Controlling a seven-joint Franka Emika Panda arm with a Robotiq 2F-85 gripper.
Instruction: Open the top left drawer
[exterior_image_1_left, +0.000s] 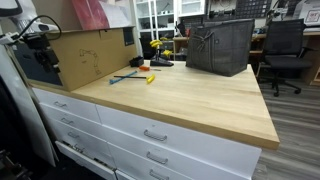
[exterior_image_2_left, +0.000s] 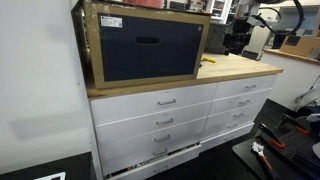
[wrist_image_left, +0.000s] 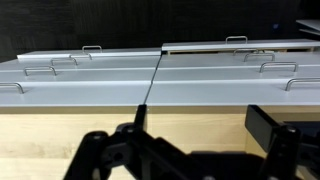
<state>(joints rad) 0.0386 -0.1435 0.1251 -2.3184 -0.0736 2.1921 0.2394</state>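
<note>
- Presently, the top left drawer (exterior_image_2_left: 140, 106) is found shut, its front flush with the matching white fronts around it;
- it is located directly under the wooden countertop (exterior_image_1_left: 190, 100), at 6 o'clock from the cardboard box (exterior_image_2_left: 145, 45);
- the gripper (wrist_image_left: 183, 150) is seen in the wrist view over the countertop's front edge; its jaws are spread wide and empty, well apart from the drawer's pull.

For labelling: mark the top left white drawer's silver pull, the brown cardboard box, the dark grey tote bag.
Top left white drawer's silver pull (exterior_image_2_left: 166, 101): in an exterior view, its middle.
Brown cardboard box (exterior_image_1_left: 88, 58): in an exterior view, broad side wall.
Dark grey tote bag (exterior_image_1_left: 220, 50): in an exterior view, front wall.
</note>
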